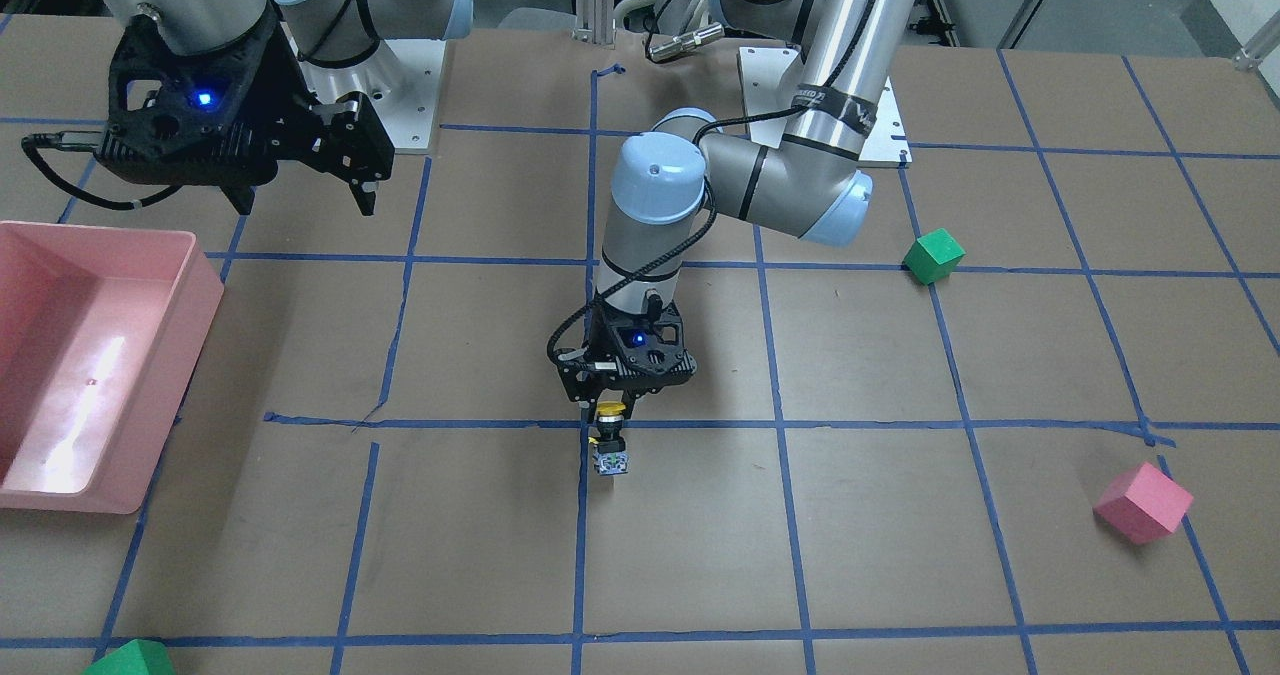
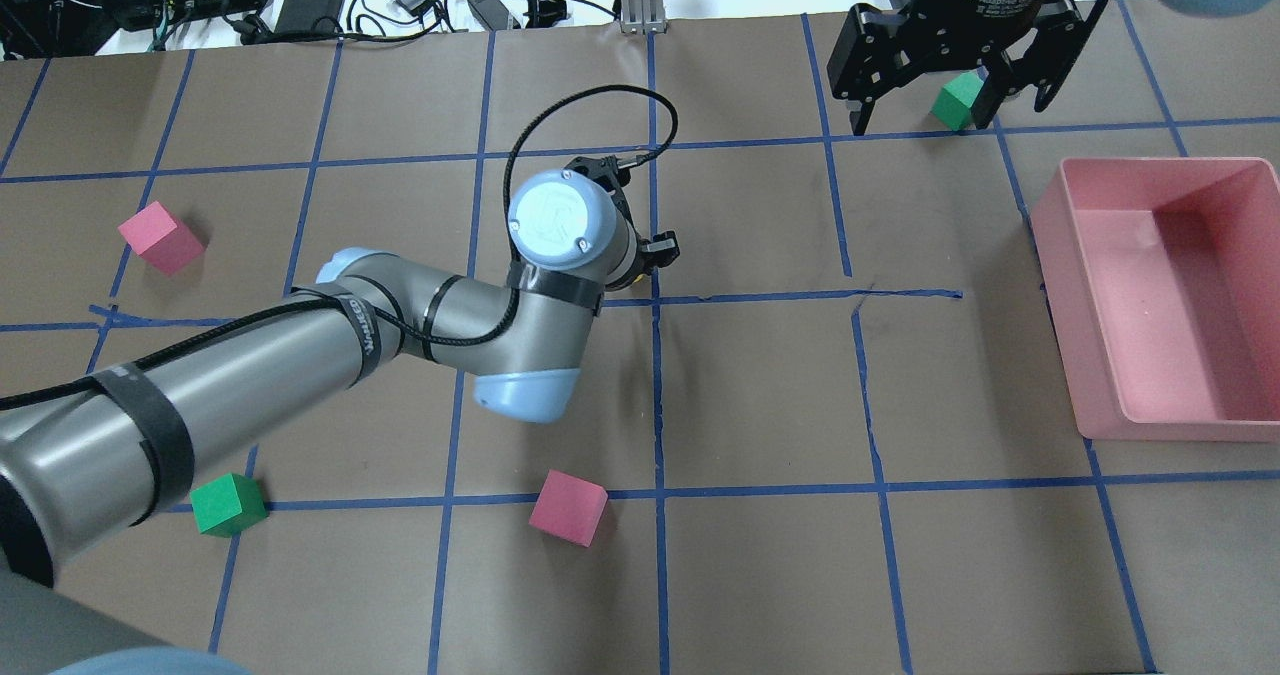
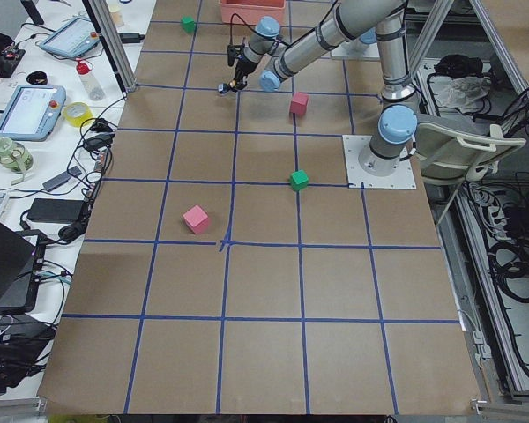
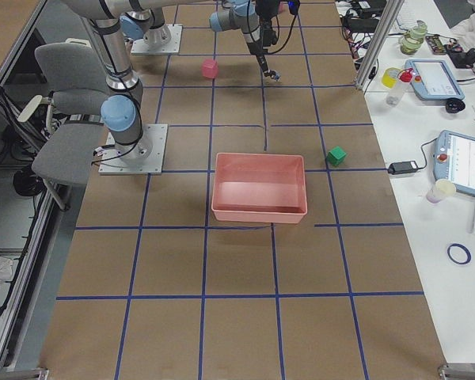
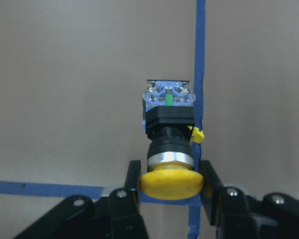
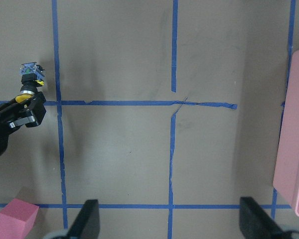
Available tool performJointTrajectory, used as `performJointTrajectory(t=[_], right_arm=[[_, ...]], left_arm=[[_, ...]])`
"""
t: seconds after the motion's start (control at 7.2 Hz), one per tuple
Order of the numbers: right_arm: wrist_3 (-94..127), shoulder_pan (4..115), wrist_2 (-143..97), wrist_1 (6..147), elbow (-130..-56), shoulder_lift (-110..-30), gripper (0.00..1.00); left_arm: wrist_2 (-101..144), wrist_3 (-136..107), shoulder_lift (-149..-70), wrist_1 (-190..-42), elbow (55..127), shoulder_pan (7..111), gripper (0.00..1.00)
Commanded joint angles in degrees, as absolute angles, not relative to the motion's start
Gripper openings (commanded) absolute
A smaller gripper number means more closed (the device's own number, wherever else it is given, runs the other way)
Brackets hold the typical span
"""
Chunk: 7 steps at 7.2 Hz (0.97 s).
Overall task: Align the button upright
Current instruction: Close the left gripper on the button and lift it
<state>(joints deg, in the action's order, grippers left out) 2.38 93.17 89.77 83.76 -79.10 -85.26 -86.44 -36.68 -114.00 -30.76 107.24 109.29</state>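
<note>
Left tool (image 5: 171, 180) pinches the button (image 5: 168, 115) by its yellow cap, black body and grey base jutting beyond.

Button (image 5: 169, 130): yellow mushroom cap, silver collar, black body, grey-blue block base with green insert. The cap is clamped in the left gripper (image 5: 170, 170), base pointing away. It sits just beside a blue tape line (image 5: 200, 50). Contact with the table (image 5: 65, 74) cannot be determined.
</note>
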Motion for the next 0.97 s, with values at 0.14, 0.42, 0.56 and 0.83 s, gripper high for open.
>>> performJointTrajectory(t=[0.14,0.42,0.56,0.83], right_arm=[[2.4,93.2,89.8,83.7,-79.1,-85.3,0.99],[2.4,93.2,89.8,83.7,-79.1,-85.3,0.99],[2.4,93.2,89.7,83.7,-79.1,-85.3,1.00],[2.4,93.2,89.8,83.7,-79.2,-85.3,0.99]], left_arm=[[-54.3,-57.0,-111.5,-55.5,99.8,99.0,0.07],[-44.7,-58.2,-112.9,-70.1,98.4,96.1,0.13],[-43.0,-60.5,-115.0,-71.3,97.6,95.6,0.13],[-41.4,-62.3,-119.7,-71.1,97.6,95.6,0.16]])
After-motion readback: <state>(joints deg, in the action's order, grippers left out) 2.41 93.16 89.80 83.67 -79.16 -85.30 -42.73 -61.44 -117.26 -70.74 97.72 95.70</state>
